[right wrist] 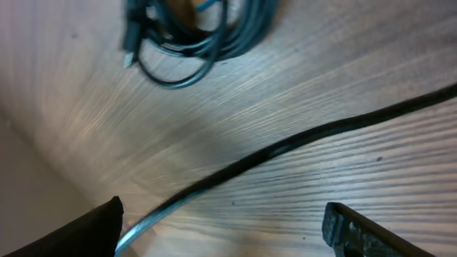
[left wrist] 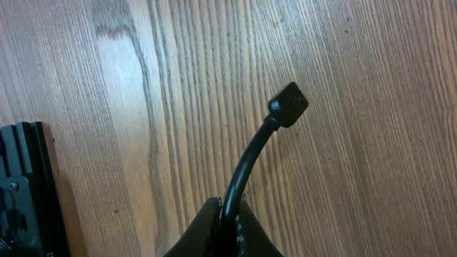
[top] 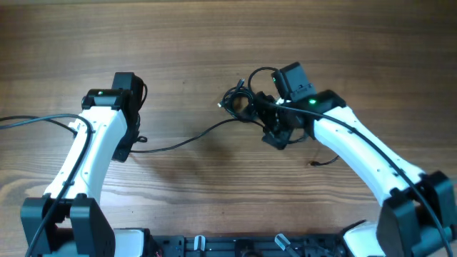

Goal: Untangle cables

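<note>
- Overhead: the fingers of the left gripper are pressing together on one end of a cable. The cable is running from them across the table to the tangle. This grip is probably acting as an anchor, so the strand can be drawn out of the knot. The right gripper is hovering just beside the tangle, at the strand's far end. A short stretch of cord is showing behind the right fingers, partly hidden by the arm, and may still be joined to the tangle.
- Left wrist: the fingers are pinching the cable a little short of its plug. The plug is sticking out past the tips, over bare wood. Gripping this near the end is likely leaving little length to slip through.
- Right wrist: the fingers are standing spread wide and gripping nothing. The cable is crossing slantwise just beyond the tips. The tangle is lying further ahead of them, blurred. The wide spread is probably readying a fresh bite, but I cannot tell whether on the strand or on the bundle.
</note>
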Controlling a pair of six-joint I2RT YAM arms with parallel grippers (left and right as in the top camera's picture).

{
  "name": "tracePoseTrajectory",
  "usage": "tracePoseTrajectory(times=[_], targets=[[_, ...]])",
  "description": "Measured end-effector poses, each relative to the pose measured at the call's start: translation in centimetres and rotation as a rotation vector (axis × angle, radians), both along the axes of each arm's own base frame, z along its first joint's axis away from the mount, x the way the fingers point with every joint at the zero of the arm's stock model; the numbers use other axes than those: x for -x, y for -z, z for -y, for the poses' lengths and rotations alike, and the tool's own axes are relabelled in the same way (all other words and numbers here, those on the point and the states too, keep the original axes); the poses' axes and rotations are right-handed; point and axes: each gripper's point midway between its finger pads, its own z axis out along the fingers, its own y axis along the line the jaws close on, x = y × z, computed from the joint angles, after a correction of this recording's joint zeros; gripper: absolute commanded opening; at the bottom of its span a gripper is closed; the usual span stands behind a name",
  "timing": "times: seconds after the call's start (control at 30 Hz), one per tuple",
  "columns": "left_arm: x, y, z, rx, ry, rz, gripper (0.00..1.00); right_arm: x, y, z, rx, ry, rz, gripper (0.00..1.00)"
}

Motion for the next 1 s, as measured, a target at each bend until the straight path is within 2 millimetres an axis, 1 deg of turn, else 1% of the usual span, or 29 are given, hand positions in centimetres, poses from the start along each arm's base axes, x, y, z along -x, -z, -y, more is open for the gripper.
tracePoseTrajectory(times=[0.07, 0.1, 0.13, 0.23, 0.27, 0.4, 0.47, 0.6, 0.63, 0.67, 0.7, 0.77, 0.83, 0.87, 0.93, 0.97, 1.0], targets=[[0.0, 0.0, 0.0, 0.000, 0.000, 0.001, 0.10, -0.4, 0.6, -0.7, -0.011, 0.028, -0.013, 0.91], [0.0, 0.0, 0.0, 0.000, 0.000, 0.001, 0.09, -1.0, 0.8, -1.2, -0.024, 0.039, -0.007, 0.82], [0.0, 0.0, 0.0, 0.000, 0.000, 0.002, 0.09, -1.5, 1.1, -1.6, -0.034, 0.048, 0.001, 0.67], [0.0, 0.0, 0.0, 0.000, 0.000, 0.002, 0.10, -2.1, 1.4, -1.8, -0.040, 0.085, -0.001, 0.45], [0.0, 0.0, 0.0, 0.000, 0.000, 0.001, 0.10, -2.2, 1.4, -1.6, -0.033, 0.095, 0.001, 0.43], [0.0, 0.0, 0.0, 0.000, 0.000, 0.001, 0.10, -2.4, 1.5, -1.4, -0.020, 0.106, 0.006, 0.40], [0.0, 0.0, 0.0, 0.000, 0.000, 0.001, 0.10, -2.4, 1.5, -1.4, -0.018, 0.107, 0.008, 0.34], [0.0, 0.0, 0.0, 0.000, 0.000, 0.001, 0.10, -2.4, 1.5, -1.4, -0.017, 0.104, 0.010, 0.17], [0.0, 0.0, 0.0, 0.000, 0.000, 0.001, 0.10, -2.4, 1.5, -1.4, -0.017, 0.102, 0.011, 0.14], [0.0, 0.0, 0.0, 0.000, 0.000, 0.001, 0.10, -2.4, 1.5, -1.4, -0.017, 0.100, 0.012, 0.08], [0.0, 0.0, 0.0, 0.000, 0.000, 0.002, 0.10, -2.4, 1.5, -1.4, -0.017, 0.098, 0.013, 0.04], [0.0, 0.0, 0.0, 0.001, 0.000, 0.001, 0.11, -2.4, 1.5, -1.4, -0.017, 0.094, 0.015, 0.04], [0.0, 0.0, 0.0, 0.000, 0.000, 0.002, 0.15, -2.4, 1.5, -1.4, -0.019, 0.093, 0.015, 0.04], [0.0, 0.0, 0.0, 0.000, 0.000, 0.001, 0.29, -2.4, 1.5, -1.4, -0.019, 0.093, 0.015, 0.04], [0.0, 0.0, 0.0, 0.000, 0.003, -0.001, 0.39, -2.4, 1.4, -1.4, -0.019, 0.088, 0.019, 0.04], [0.0, 0.0, 0.0, 0.001, 0.003, 0.000, 0.47, -2.4, 1.2, -1.4, -0.021, 0.086, 0.026, 0.04], [0.0, 0.0, 0.0, 0.000, 0.004, 0.000, 0.54, -2.3, 0.1, -1.2, -0.025, 0.086, 0.049, 0.04]])
